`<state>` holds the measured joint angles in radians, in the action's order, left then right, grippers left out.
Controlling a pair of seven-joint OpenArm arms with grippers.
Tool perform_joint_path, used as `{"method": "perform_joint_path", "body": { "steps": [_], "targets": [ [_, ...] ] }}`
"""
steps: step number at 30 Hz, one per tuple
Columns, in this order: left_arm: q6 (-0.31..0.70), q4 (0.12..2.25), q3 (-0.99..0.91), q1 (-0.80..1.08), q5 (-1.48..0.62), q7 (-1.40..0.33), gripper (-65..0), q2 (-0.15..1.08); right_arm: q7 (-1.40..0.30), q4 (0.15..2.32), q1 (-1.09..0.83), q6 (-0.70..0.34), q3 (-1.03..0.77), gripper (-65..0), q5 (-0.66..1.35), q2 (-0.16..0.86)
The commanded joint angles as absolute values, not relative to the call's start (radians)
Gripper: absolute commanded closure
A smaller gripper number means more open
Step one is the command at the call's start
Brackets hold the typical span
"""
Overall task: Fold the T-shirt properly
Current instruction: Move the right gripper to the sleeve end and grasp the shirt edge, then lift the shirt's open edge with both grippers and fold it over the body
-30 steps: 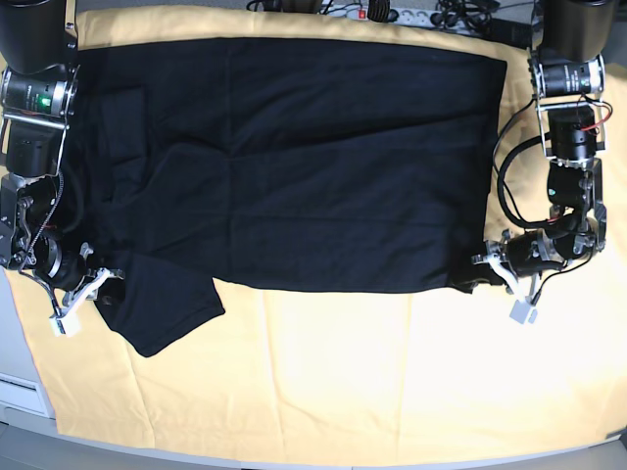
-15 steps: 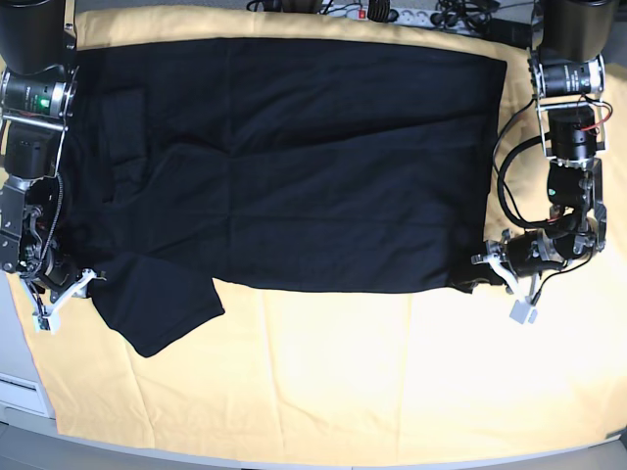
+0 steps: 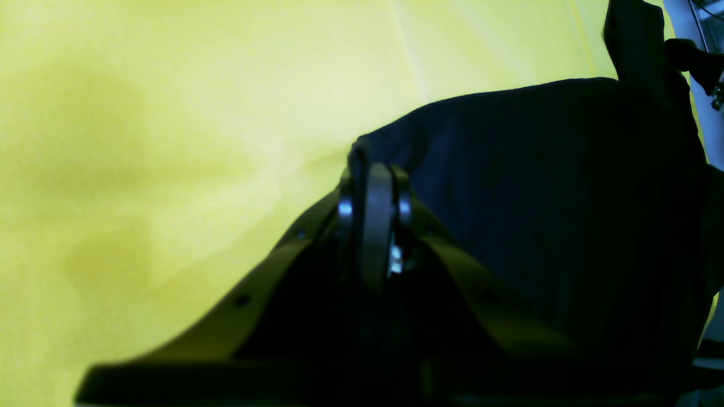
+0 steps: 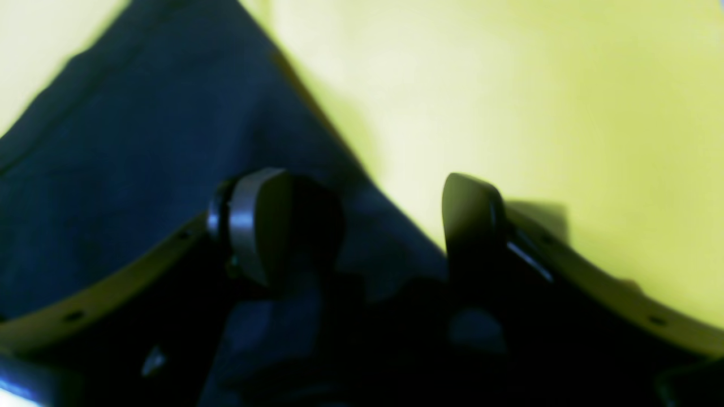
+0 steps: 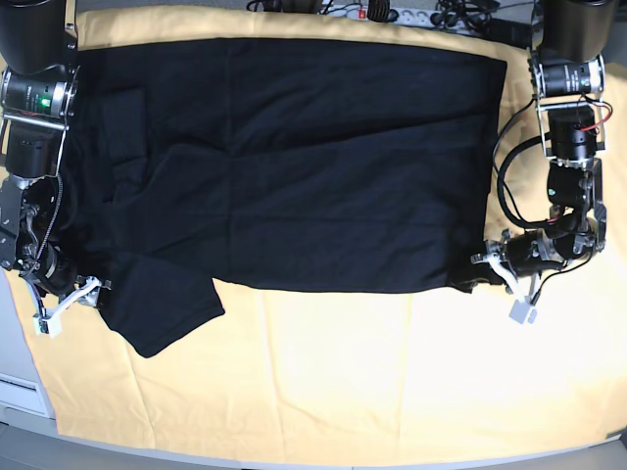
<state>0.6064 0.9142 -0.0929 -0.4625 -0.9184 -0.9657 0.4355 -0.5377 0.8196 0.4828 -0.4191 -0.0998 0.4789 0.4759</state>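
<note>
Along the near edge: a broad band of the yellow cloth (image 5: 333, 372) is seen bare below the shirt's lower hem, reaching to the grey table edge (image 5: 294, 462) at the bottom of the base view.
Shirt position: the T-shirt (image 5: 294, 162) is laid flat across the far half of the cloth, its hem side at the base view's right and one sleeve (image 5: 162, 308) splayed out at lower left.
Left gripper: the left gripper (image 3: 370, 169) is seen pressed together on the shirt's lower corner at the base view's right; dark fabric is pinched between the tips in the wrist view.
Right gripper: the right gripper (image 4: 362, 226) is spread wide, nothing clamped; one finger (image 4: 260, 226) is seen over the sleeve fabric, the other over yellow cloth, just beside the sleeve's edge.
Side margins: only narrow strips of cloth are left between the shirt and either arm.
Far edge: the shirt's top edge is laid close to the cloth's far border, beyond which a power strip (image 5: 367, 12) and cables are partly seen.
Writing: none can be read; a green light is shown on the right arm (image 5: 37, 98).
Hard to make out: both wrist views are blurred; folds in the black fabric are barely told apart.
</note>
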Motion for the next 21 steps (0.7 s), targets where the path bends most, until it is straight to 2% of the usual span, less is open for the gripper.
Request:
{"method": "perform_joint_path", "body": {
  "steps": [1,9,14,16,20,21],
  "targets": [
    [0.614,0.929,-0.099,-0.490,-0.940,-0.952,0.0,0.452,-0.516,0.834,0.516,-0.450,-0.105,-43.5,0.512,0.495],
    [0.614,0.929,-0.099,-0.491,-0.944,-0.951,0.0,0.451,-0.516,0.834,0.515,-0.524,-0.105,-43.5,0.519,0.460],
    [0.614,0.929,-0.099,-0.491,-0.944,-0.952,0.0,0.451,-0.489,0.834,0.515,-0.466,-0.104,-41.8,0.413,0.434],
    [0.614,0.929,-0.099,-0.490,-0.943,-0.952,0.0,0.451,-0.489,0.835,0.515,-0.464,-0.104,-31.7,0.399,0.432],
    [0.614,0.929,-0.099,-0.492,-0.944,-0.951,0.0,0.451,-0.495,0.836,0.533,-0.551,-0.105,-1.1,0.402,0.435],
    [0.614,0.929,-0.099,-0.492,-0.944,-0.951,0.0,0.451,-0.498,0.837,0.541,-0.580,-0.105,0.0,0.410,0.435]
  ]
}}
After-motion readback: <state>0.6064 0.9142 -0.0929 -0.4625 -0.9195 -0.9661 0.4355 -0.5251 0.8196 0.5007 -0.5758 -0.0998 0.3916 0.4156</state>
